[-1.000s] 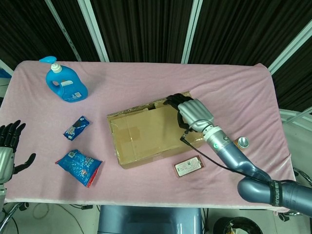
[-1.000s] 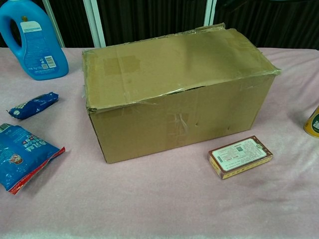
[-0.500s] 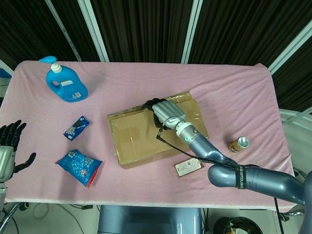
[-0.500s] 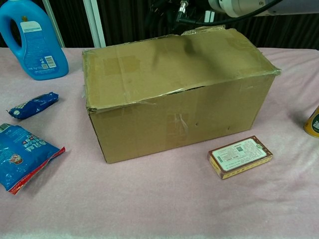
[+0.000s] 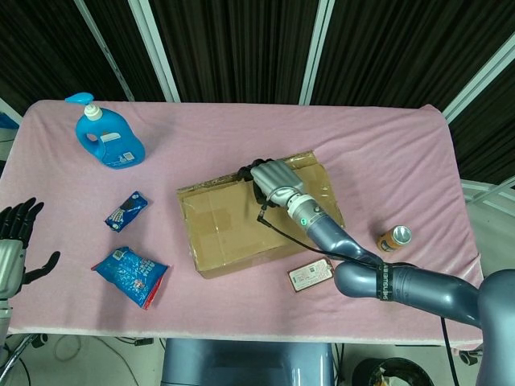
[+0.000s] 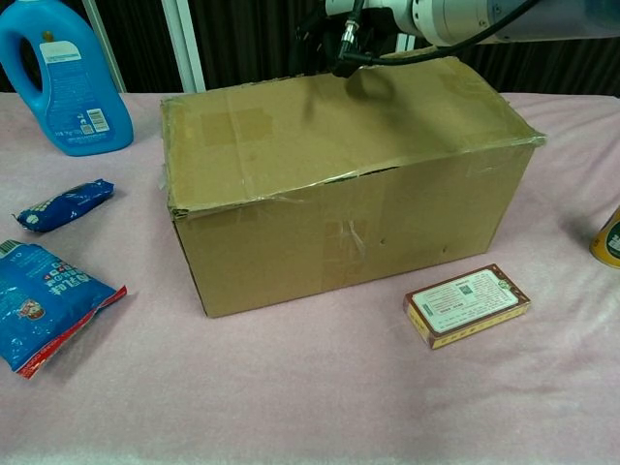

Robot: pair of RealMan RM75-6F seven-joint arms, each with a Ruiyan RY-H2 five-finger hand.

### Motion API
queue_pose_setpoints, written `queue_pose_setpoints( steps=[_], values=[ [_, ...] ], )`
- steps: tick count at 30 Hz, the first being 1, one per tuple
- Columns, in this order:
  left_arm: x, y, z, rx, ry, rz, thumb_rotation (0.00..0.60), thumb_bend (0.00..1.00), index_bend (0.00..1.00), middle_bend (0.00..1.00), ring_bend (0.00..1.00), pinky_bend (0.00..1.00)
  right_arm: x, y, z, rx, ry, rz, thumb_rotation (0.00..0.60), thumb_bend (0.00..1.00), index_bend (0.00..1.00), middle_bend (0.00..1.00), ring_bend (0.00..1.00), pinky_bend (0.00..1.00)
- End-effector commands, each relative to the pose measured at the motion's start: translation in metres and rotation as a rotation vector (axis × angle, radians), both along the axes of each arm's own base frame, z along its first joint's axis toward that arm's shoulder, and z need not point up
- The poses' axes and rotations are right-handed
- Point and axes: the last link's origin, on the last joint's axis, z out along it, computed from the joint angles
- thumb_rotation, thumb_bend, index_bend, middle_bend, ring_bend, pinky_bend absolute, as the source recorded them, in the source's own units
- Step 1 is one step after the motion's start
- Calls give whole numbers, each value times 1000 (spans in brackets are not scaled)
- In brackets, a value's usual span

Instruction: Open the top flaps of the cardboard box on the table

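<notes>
Pink cloth (image 5: 386, 153) over the table, dark curtains behind, and the right hand (image 5: 273, 182), fingers curled onto the far top edge of the cardboard box (image 5: 241, 225) directly beneath it, has moved leftward and down onto that edge since a second ago, left hand (image 5: 14, 241) spread, idle.

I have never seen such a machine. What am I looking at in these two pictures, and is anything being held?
It is a two-armed robot with human-like hands at a table with a pink cloth. One picture looks down from its head, the other forward from its chest. The right hand rests on the far edge of the closed cardboard box; whether its fingers grip a flap is unclear. The left hand waits open, empty. Around the box lie a blue bottle, two blue snack packets, a small flat box and a can.
</notes>
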Motion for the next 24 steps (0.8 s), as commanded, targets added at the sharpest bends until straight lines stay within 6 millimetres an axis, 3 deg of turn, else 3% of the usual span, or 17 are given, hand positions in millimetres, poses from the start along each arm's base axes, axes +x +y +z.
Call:
queue_pose_setpoints(
  steps=[1, 24],
  values=[
    [0, 0, 0, -2, -2, 2, 600, 264, 0, 11, 0, 0, -1, -1, 2, -19, 2, 2, 600, 1000, 406, 450, 369, 247],
    [0, 1, 0, -9, -19, 9, 600, 265, 0, 11, 0, 0, 13, 4, 33, -69, 29, 38, 600, 1000, 443, 575, 485, 247]
  ],
)
